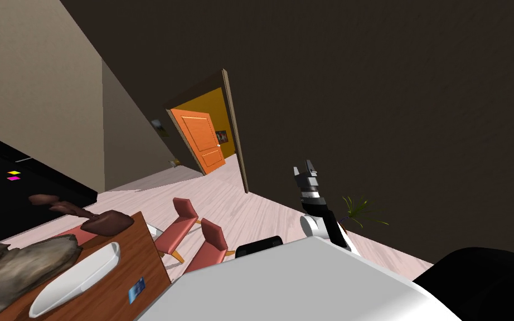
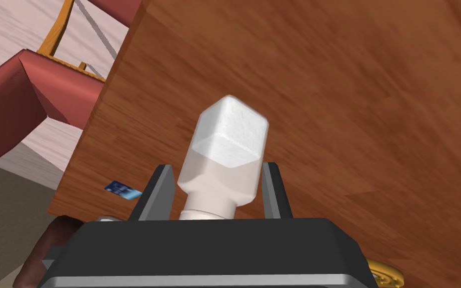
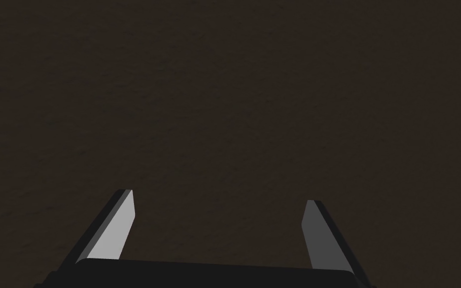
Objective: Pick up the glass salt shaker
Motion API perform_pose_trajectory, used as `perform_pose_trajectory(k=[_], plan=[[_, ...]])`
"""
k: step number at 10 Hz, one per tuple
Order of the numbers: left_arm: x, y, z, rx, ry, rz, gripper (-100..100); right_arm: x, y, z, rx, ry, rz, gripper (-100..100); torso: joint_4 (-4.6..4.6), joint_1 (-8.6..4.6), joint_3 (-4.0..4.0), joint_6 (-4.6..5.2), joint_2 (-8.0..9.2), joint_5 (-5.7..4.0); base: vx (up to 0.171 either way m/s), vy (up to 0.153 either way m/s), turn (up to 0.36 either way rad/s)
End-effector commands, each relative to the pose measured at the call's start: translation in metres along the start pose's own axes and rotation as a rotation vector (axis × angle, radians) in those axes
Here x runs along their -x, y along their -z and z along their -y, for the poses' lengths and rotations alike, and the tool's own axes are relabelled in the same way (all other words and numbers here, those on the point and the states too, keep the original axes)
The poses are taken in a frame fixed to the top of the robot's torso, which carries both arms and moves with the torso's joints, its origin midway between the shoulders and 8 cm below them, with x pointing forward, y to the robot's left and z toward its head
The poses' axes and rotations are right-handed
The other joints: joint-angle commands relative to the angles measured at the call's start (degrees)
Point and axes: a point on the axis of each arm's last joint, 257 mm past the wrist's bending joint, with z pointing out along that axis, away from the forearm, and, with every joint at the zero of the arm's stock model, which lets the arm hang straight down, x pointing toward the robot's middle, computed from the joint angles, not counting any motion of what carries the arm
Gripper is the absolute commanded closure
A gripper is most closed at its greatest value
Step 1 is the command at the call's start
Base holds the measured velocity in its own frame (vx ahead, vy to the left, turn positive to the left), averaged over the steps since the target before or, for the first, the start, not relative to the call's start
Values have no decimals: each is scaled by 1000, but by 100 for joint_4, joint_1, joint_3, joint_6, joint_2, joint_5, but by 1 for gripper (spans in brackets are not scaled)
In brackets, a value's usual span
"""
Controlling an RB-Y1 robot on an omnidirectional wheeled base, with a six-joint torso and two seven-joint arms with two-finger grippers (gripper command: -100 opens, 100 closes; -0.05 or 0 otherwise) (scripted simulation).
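Holding the white salt shaker [image 2: 229,145] in the left gripper [image 2: 219,167], fingers [image 2: 160,192] pressed against 2 opposite sides just above the narrow neck, neck end turned toward the gripper's body. Seen over the wooden table [image 2: 374,100], near its edge; cannot tell whether lifted clear of the wood or touching it.

Judged light, rigid and, if glass as the task says, brittle and slick. Best gripped on the flat sides of the wide body rather than the thin neck, squeezed firmly but not hard, then raised slowly without tilting. Looks a sound hold as it stands, with only the lift to confirm.

With the right gripper [image 1: 307,171] raised at 3 o'clock in the head view, fingers spread apart, grasping nothing.

Counting in the head view: 0 shakers, 1 table at 8 o'clock, 1 blue card [image 1: 136,290] near its edge, 1 long white dish [image 1: 77,276], 2 red chairs [image 1: 178,229] at 7 o'clock beside the table, 1 orange door [image 1: 199,139] at 10 o'clock, 1 green plant [image 1: 362,210] at 4 o'clock
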Motion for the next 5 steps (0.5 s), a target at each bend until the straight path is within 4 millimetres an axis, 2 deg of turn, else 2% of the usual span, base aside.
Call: perform_pose_trajectory(k=[1,5], plan=[[0,4,-3,2,3,0,100,0,0,0,0,0,0,0,0,0,0,0,0,0,2,-3,-22],[2,16,-9,7,14,0,100,0,0,0,0,0,0,0,-3,-1,-2,-2,-1,0,1,-3,-24]])
